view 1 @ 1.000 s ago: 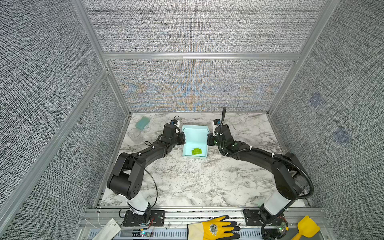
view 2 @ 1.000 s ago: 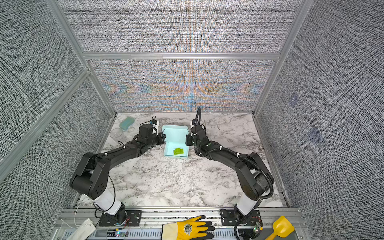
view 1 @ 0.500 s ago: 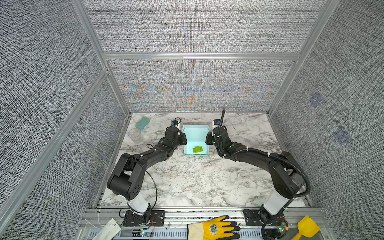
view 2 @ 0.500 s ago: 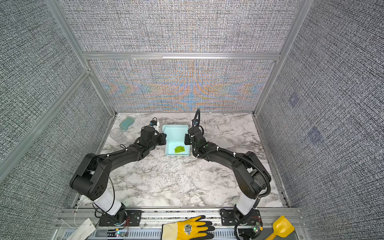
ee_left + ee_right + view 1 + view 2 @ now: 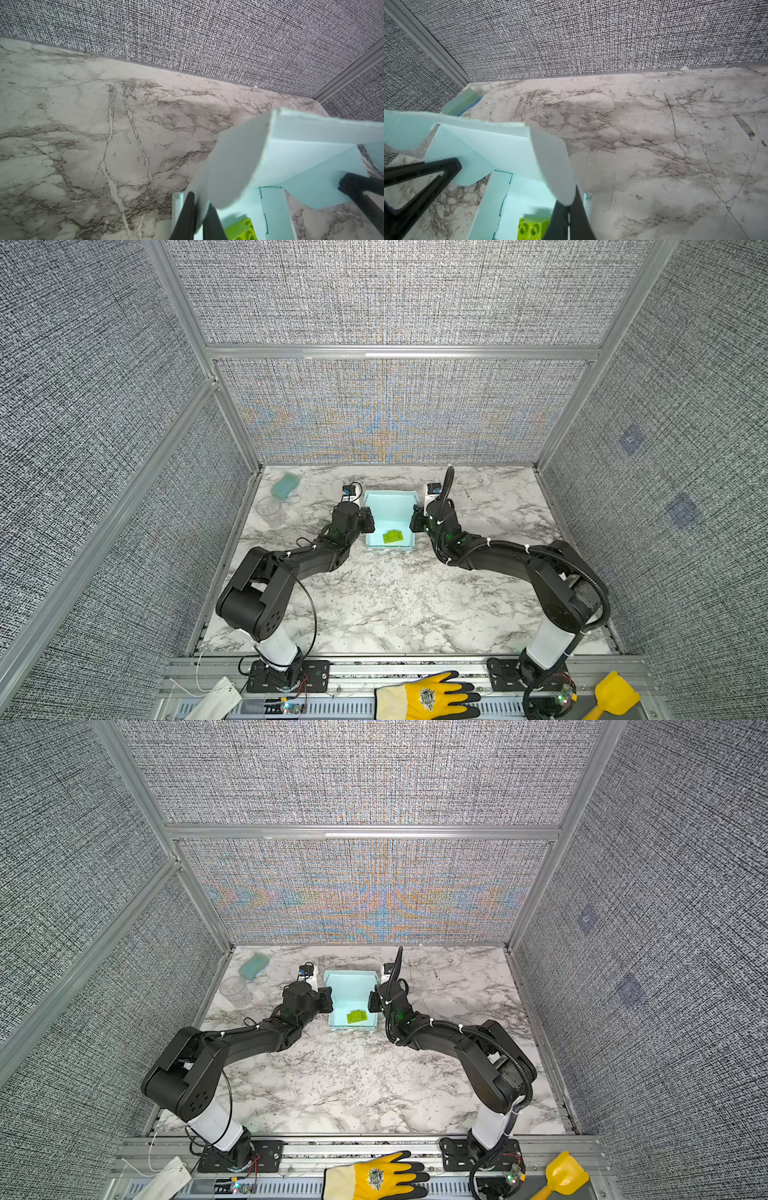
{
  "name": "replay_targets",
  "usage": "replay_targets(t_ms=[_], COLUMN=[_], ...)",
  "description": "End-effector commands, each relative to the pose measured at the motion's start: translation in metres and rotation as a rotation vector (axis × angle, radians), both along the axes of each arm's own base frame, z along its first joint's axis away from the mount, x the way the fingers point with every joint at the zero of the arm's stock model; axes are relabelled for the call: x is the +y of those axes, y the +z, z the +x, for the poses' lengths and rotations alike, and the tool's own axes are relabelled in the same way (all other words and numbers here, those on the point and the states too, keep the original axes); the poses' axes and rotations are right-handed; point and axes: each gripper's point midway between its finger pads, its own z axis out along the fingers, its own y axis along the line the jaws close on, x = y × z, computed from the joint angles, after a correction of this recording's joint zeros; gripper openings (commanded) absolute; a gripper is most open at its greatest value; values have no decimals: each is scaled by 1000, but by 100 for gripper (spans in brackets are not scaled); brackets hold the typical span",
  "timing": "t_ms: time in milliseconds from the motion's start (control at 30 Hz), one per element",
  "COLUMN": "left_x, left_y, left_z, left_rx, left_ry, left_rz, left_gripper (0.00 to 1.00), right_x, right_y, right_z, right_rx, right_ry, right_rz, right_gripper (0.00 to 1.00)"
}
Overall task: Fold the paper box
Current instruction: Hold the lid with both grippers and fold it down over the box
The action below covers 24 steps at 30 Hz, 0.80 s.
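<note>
**Item 1, paper box** [image 5: 390, 512] [image 5: 351, 989]: pale blue card, half-formed and open on top. It sits on the marble table [image 5: 395, 605] directly between the two pairs of jaws. The back wall is up, and a rounded side flap curls over at each side [image 5: 234, 162] [image 5: 550, 162].

**Item 2, left gripper** [image 5: 368, 521] [image 5: 199, 204]: jaws narrow, pinching the box's side wall and flap. One black finger [image 5: 187, 218] is outside the card and its partner is inside.

**Item 3, right gripper** [image 5: 415, 521] [image 5: 569, 209]: jaws pressed together on the lower edge of the opposite side flap, leaving only a thin line between the fingers [image 5: 580, 218].

**Item 4, green brick** [image 5: 392, 536] [image 5: 356, 1016] [image 5: 532, 228]: small, studded and lime. It lies on the box floor between the two pairs of jaws, just inside each.

**Item 5, teal sponge** [image 5: 285, 484] [image 5: 463, 101]: on the table beyond the left jaws, on the side away from the box and well apart from them.

**Item 6, clear cup** [image 5: 270, 508]: upright, near the sponge, also on the outer side of the left jaws.

**Item 7, yellow glove** [image 5: 424, 699] and yellow scoop [image 5: 611, 695]: on the front rail, far from both jaws.
</note>
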Motion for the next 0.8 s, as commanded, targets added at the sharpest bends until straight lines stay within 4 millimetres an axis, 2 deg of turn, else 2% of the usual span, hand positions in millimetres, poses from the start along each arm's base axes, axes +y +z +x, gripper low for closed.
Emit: replay_targets(t_ms=[0,233,267,467,767], left_x=[-2,-5,-6,-4,3], left_y=[23,19,18,5,-10], left_z=[7,4,2,-6,-24], left_rx=[-138,-210,-216,-212,-198], left_ry=[-9,-43,-50,-60,-71], left_rz=[-5,-2,-6,-12,-17], left_gripper=[12,12,12,12,14], right_x=[8,18,15,16,16], right_y=[18,23,13,-6,-17], right_z=[6,6,2,-7,-20], right_rx=[-96,-176,-168,-159,-161], right_ry=[17,70,73,86,94], right_rz=[41,64,59,67,76], right_gripper=[0,0,0,0,0])
